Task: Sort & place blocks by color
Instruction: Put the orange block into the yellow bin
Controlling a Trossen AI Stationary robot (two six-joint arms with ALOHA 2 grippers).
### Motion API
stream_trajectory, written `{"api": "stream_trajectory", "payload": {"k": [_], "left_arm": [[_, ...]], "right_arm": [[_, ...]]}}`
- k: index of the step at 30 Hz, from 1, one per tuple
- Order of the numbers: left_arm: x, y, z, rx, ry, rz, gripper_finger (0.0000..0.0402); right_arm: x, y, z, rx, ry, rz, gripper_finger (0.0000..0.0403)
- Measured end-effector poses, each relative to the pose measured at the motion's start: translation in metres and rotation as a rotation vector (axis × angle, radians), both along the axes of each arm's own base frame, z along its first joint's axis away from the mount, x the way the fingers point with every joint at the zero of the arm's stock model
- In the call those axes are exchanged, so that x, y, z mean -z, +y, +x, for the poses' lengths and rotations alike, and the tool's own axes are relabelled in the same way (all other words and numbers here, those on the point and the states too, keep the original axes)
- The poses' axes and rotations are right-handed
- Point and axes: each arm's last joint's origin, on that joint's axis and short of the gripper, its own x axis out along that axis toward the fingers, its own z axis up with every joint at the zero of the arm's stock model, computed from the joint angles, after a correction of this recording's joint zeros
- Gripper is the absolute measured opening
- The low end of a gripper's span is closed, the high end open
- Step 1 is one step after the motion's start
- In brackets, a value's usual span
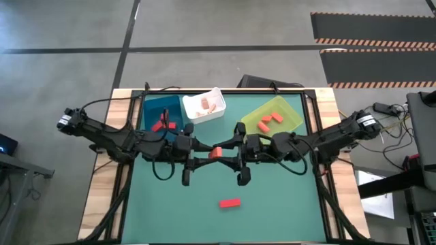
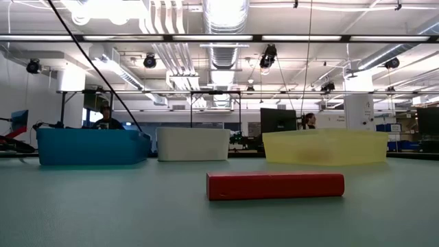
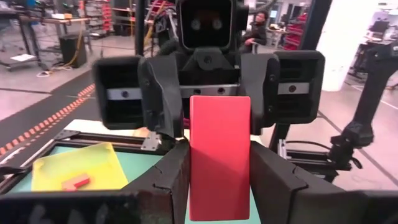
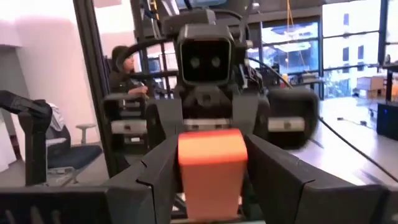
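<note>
My two grippers face each other, held level above the middle of the green table. My left gripper is shut on a red bar block. My right gripper is part open around the free end of the same bar. In the high view one reddish block shows between my left gripper and my right gripper. Another red bar lies flat on the table nearer the front edge. My left gripper pinches the red bar's two long sides between its two fingers. The fingers come level from the table's left and lie along the bar. The bar points ahead at the other gripper, clear of the table. My right gripper has the bar's free end between its two fingers, not yet shut. The fingers come about level from the table's right. The block is lifted clear of the table.
Along the far edge stand a blue bin with red blocks, a white bin with pale blocks and a yellow-green bin with orange blocks. The low view shows the lying red bar in front of these bins.
</note>
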Motion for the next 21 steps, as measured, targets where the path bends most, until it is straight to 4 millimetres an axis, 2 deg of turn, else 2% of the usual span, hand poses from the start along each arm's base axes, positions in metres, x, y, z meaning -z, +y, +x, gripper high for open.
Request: {"api": "stream_trajectory", "payload": {"k": [6, 12, 16, 21], "left_arm": [[-0.001, 0.000, -0.001, 0.013, -0.007, -0.001, 0.0115], [0.000, 0.004, -0.010, 0.029, -0.014, 0.000, 0.0115], [0.006, 0.006, -0.015, 0.032, -0.012, -0.014, 0.0115], [0.007, 0.006, -0.014, 0.030, -0.006, -0.031, 0.0159]], "right_arm": [[-0.006, -0.001, 0.008, 0.005, -0.020, -0.035, 0.0165], [-0.005, -0.002, 0.009, 0.014, -0.017, -0.059, 0.0125], [-0.003, -0.002, 0.010, 0.011, -0.008, -0.056, 0.0123], [-0.003, -0.002, 0.009, 0.012, -0.008, -0.028, 0.0123]]}}
